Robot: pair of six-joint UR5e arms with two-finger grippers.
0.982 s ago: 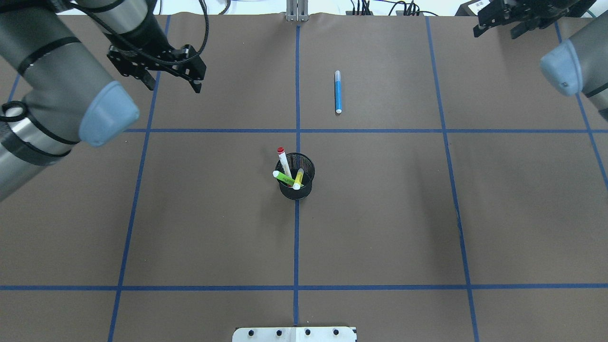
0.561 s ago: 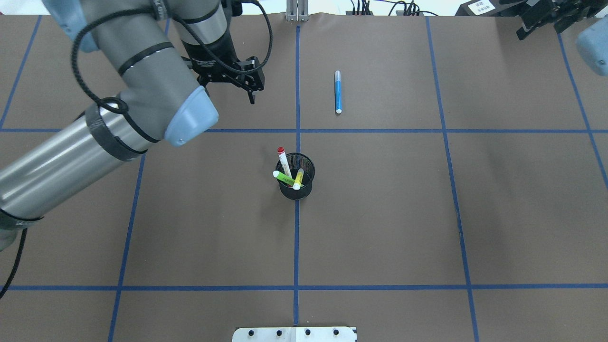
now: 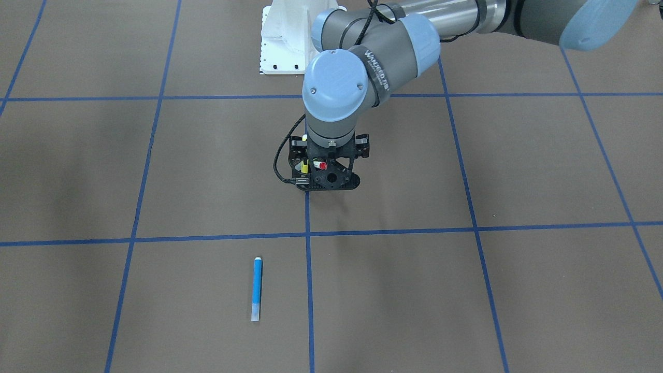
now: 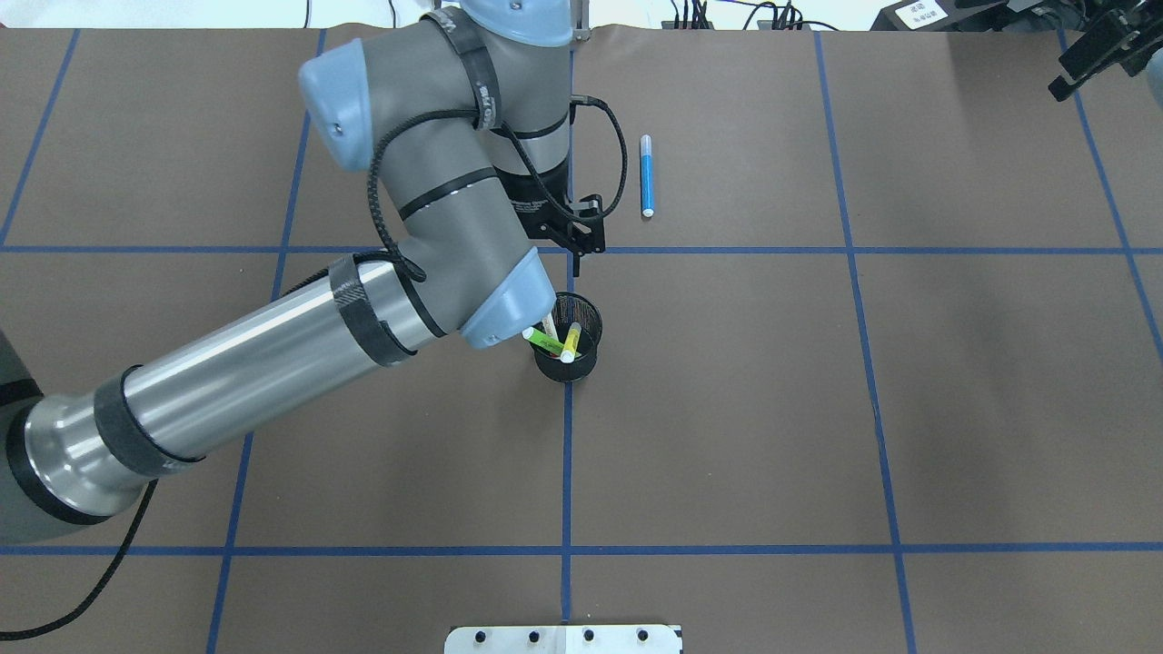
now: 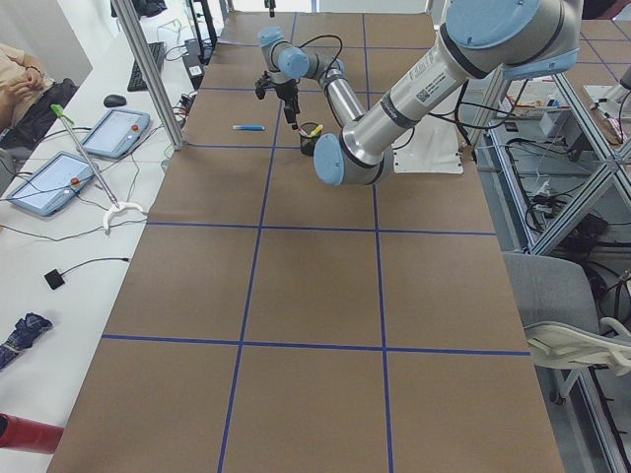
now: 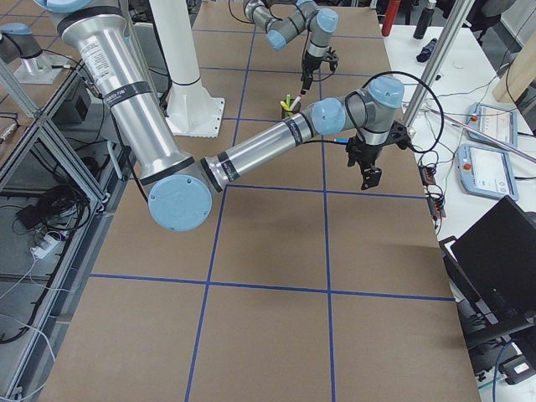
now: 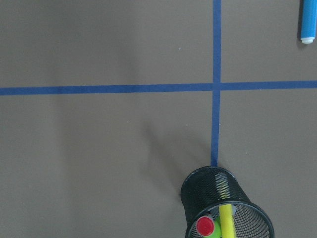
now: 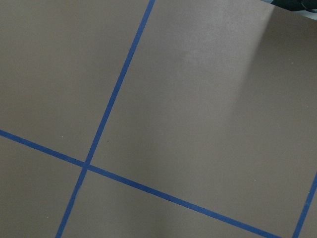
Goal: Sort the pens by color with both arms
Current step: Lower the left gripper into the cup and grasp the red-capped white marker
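Observation:
A black mesh cup [image 4: 581,361] stands at the table's centre on a blue tape line. It holds a red-capped white pen [image 7: 205,226], a light green pen [image 4: 543,340] and a yellow pen [image 4: 571,343]. The blue pen [image 4: 647,175] lies flat alone in the cell beyond and to the right. My left gripper [image 4: 579,254] hangs open and empty, pointing down, just beyond the cup and above the tape crossing. In the front-facing view it covers most of the cup, so only the red cap [image 3: 322,165] and a yellow tip show. My right gripper [image 4: 1095,77] hovers open and empty at the far right edge.
Blue tape divides the brown table into a grid. The white mounting base [image 4: 563,639] sits at the near edge. My left arm's elbow [image 4: 495,309] overhangs the cup's left side. A side bench with tablets [image 5: 118,133] and a seated person [image 5: 20,79] runs beyond the table's far edge.
My left arm has swung right and inward from the far-left cell, bringing its gripper over the tape crossing beside the cup. My right gripper has drawn further toward the right edge. The pens have not moved.

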